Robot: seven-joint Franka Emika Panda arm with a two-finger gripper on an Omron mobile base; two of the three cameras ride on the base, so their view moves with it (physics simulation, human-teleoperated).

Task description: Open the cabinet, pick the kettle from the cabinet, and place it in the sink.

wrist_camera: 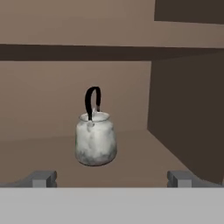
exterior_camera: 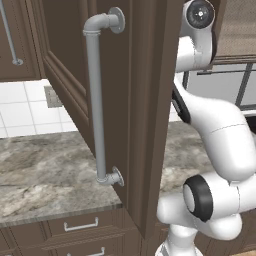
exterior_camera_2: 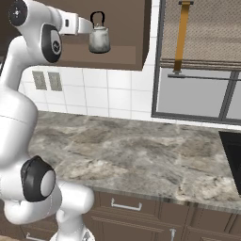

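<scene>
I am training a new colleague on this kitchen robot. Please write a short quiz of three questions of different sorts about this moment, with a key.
1. True or false: the gripper is closed on the kettle.
2. Where does the kettle stand? A) in the sink B) on the counter C) inside the cabinet
3. Fill in: the cabinet door is ____.

Key
1. False: the fingers are wide apart, short of the kettle.
2. C: it stands upright on the cabinet floor, handle up.
3. Open: in the left base view the door with its bar handle is swung out toward the camera.
</scene>
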